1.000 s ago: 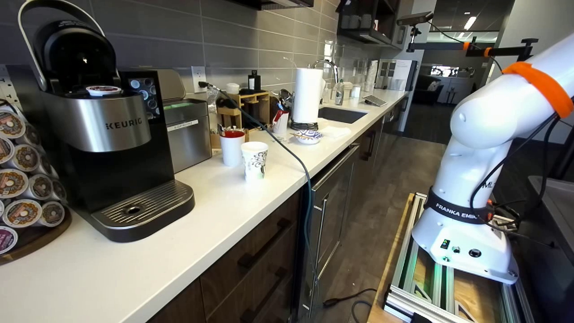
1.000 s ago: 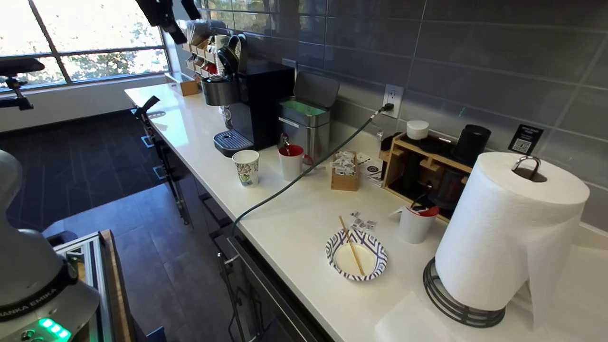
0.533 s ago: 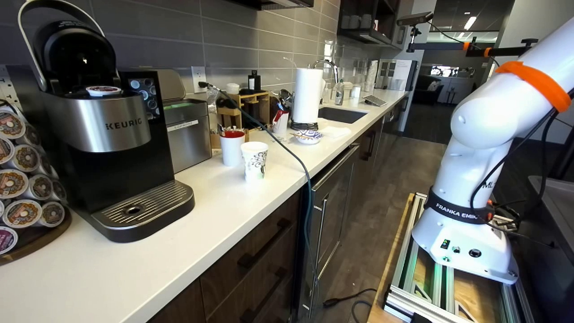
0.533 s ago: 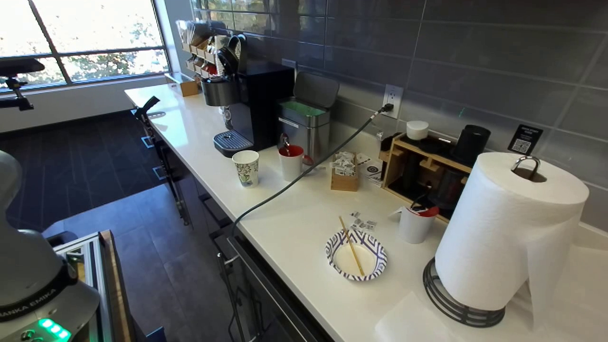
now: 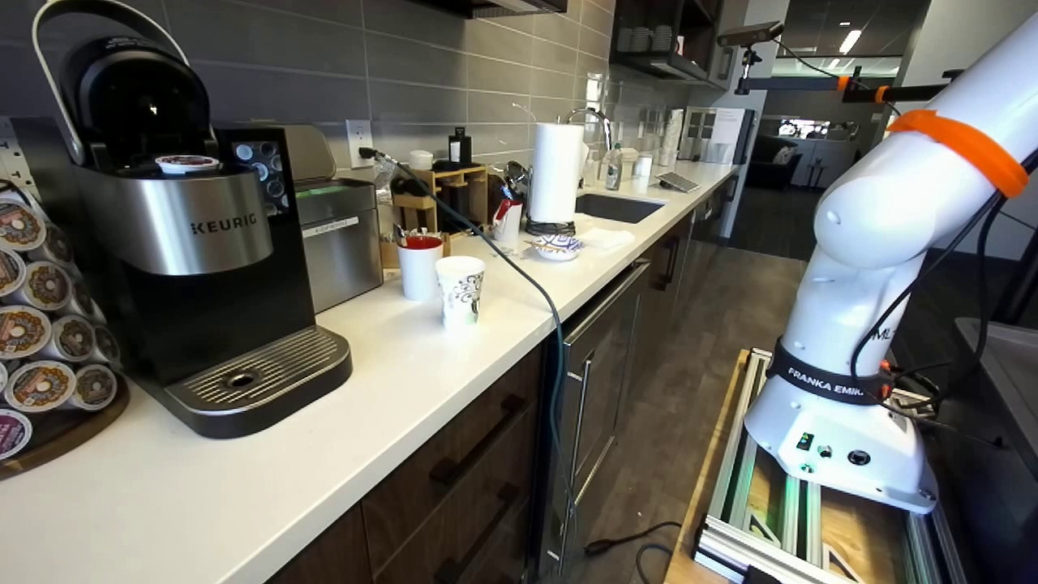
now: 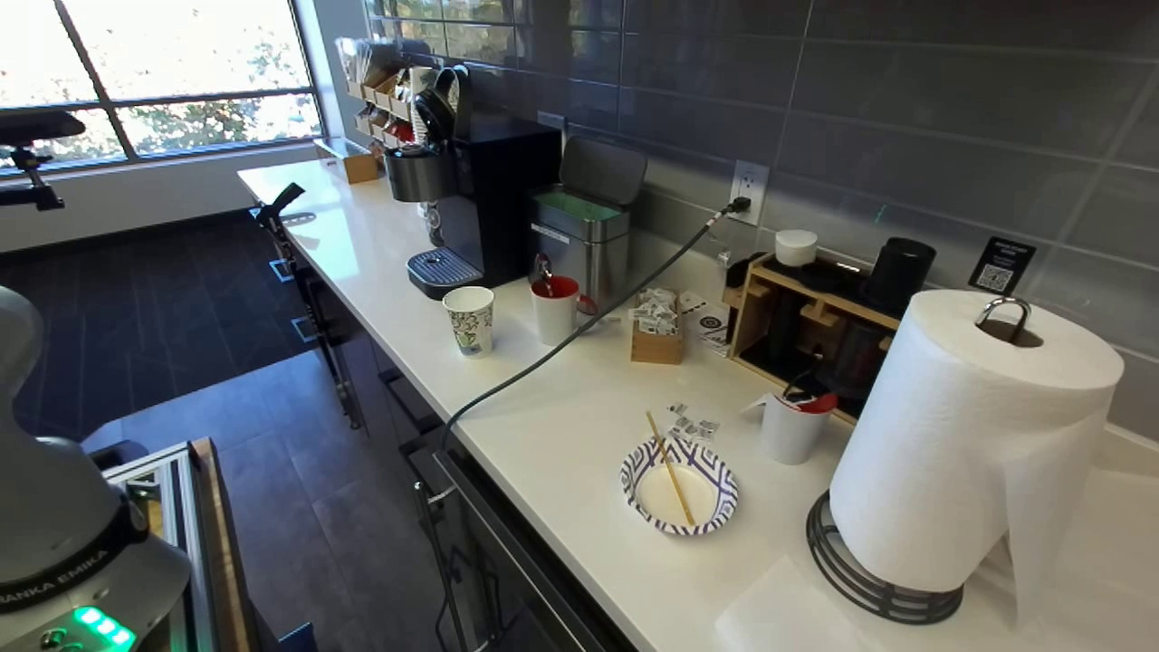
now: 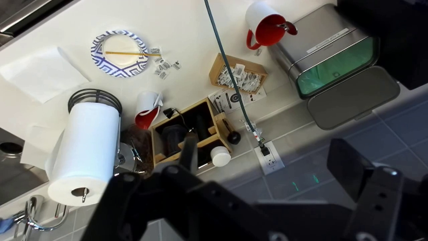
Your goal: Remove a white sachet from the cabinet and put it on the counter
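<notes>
The cabinet [image 5: 495, 6] shows at the top of an exterior view; part of its inside is visible, with cups on a shelf. The white counter [image 5: 389, 397] runs along the wall; it also shows in an exterior view [image 6: 552, 453] and in the wrist view [image 7: 190, 30]. Several loose white sachets [image 6: 695, 424] lie on it beside the patterned bowl, also in the wrist view [image 7: 164, 65]. More white sachets [image 7: 239, 78] fill a small wooden box. No sachet shows in the cabinet. My gripper [image 7: 263, 147] is open and empty high above the counter, out of both exterior views.
A dark cable [image 7: 219, 43] crosses the counter to a wall outlet. A paper towel roll [image 6: 969, 444], a bowl [image 6: 634, 462], a red-lined mug [image 6: 554, 317], a paper cup [image 6: 469, 330], a metal bin [image 7: 331, 50] and a coffee maker [image 5: 219, 219] stand on the counter.
One second ago my gripper showed at the top of an exterior view; it has moved up out of that view. The upper arm has swung slightly. The counter objects have not moved.
</notes>
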{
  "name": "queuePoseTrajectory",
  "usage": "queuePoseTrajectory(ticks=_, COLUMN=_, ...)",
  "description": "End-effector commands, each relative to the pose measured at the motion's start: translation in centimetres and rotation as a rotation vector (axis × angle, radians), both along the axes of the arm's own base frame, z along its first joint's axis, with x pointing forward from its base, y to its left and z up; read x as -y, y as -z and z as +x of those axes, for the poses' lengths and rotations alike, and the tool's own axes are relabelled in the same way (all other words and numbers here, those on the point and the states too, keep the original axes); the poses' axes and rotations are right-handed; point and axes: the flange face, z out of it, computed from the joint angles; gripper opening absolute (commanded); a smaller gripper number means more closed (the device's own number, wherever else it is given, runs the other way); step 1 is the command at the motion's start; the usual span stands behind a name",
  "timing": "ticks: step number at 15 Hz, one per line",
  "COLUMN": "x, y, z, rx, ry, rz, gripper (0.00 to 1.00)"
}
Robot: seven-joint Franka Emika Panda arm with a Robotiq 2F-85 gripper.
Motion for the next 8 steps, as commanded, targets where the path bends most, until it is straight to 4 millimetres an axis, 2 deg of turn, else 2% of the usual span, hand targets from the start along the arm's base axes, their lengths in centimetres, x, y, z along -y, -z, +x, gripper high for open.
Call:
queuePoseTrajectory(ticks=1, x=0.0, y=-0.1, z=0.0, rx=0.0, ry=0.0, rz=0.0, gripper=1.0)
queuePoseTrajectory(ticks=4, x=0.0, y=-0.2, z=0.0, rx=0.001, ry=0.0, rz=0.0, gripper=1.0)
queuePoseTrajectory(ticks=8, x=2.4, y=-3.1, z=1.7, rx=0.113, ry=-0.048, rz=-0.035, gripper=1.0)
